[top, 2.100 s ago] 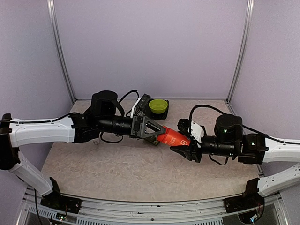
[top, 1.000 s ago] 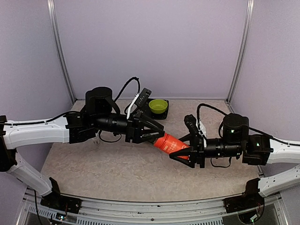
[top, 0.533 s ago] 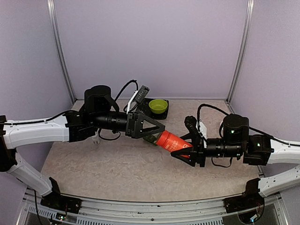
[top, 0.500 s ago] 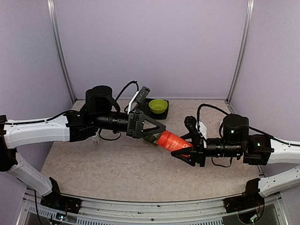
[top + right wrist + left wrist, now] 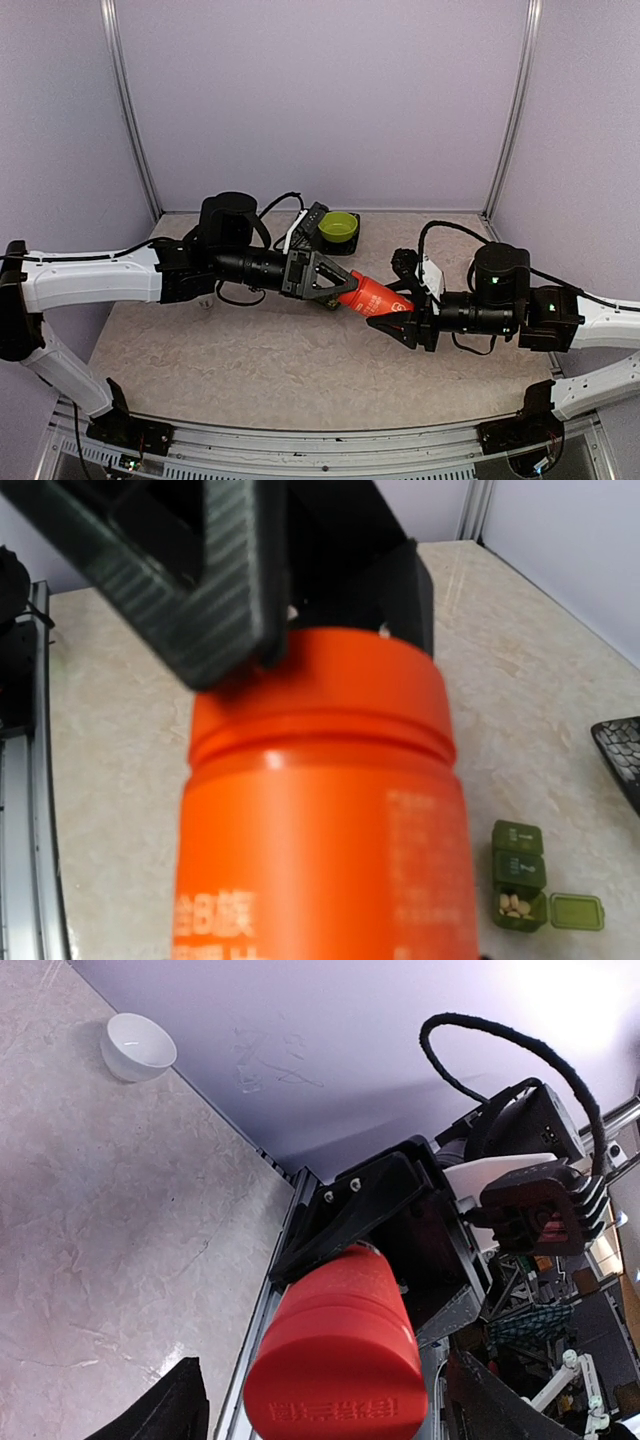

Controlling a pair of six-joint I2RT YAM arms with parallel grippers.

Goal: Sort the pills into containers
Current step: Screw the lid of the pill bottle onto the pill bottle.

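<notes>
Containers (image 5: 520,878) lie on table (image 5: 110,740), end box open w/ pills (image 5: 515,904). Bottle (image 5: 372,297) is clamped by right gripper (image 5: 388,320). Cap (image 5: 335,1405) sits betw. left gripper's (image 5: 348,285) spread jaws, ungripped. Jaws should be centred, closed squarely, then twisted.

Robot lab: lavender panel walls (image 5: 320,100)

High rear camera looks down; wrist cameras closely share the bottle (image 5: 372,296).

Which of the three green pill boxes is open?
The end box lowest in the right wrist view: its lid is flipped out sideways and tan pills show inside. The middle box and far box have lids down.
</notes>
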